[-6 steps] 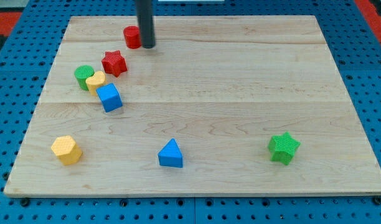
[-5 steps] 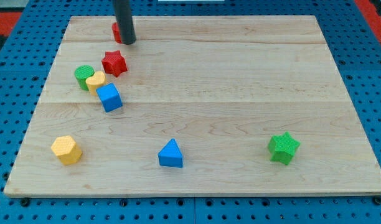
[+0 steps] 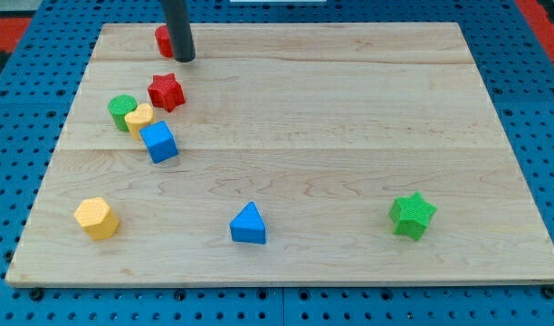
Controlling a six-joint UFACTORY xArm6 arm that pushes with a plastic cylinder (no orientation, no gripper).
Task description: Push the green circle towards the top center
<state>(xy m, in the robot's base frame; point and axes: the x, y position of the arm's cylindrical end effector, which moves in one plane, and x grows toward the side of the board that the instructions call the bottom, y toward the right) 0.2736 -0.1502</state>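
Here, camera view only. My tip (image 3: pixel 185 60) sits near the desk's (image 3: pixel 349 118) top-left area, pressed against the right side of a red block (image 3: pixel 163 40) that the rod partly hides; that block is a short upright cylinder. The tool is a plain dark rod, nothing to open or close, holding nothing.

The green circle (image 3: pixel 121 110) is at the desk's left side, well below and left of my tip, not touched by it. It stands upright as a short cylinder, round face up; being round, it shows no heading and no long axis across the desk. Its right side touches a yellow rounded block (image 3: pixel 138 119), exact shape unclear. Just below-right of that is a blue cube (image 3: pixel 158 142), touching or nearly touching the yellow one.

A red star (image 3: pixel 167 91) lies between my tip and the green circle cluster, apart from both. Near the view's bottom left is a yellow hexagon (image 3: pixel 97 217). A blue triangle (image 3: pixel 248 224) sits bottom centre, apex toward the view's top. A green star (image 3: pixel 412 215) sits at the bottom right, well apart from everything.
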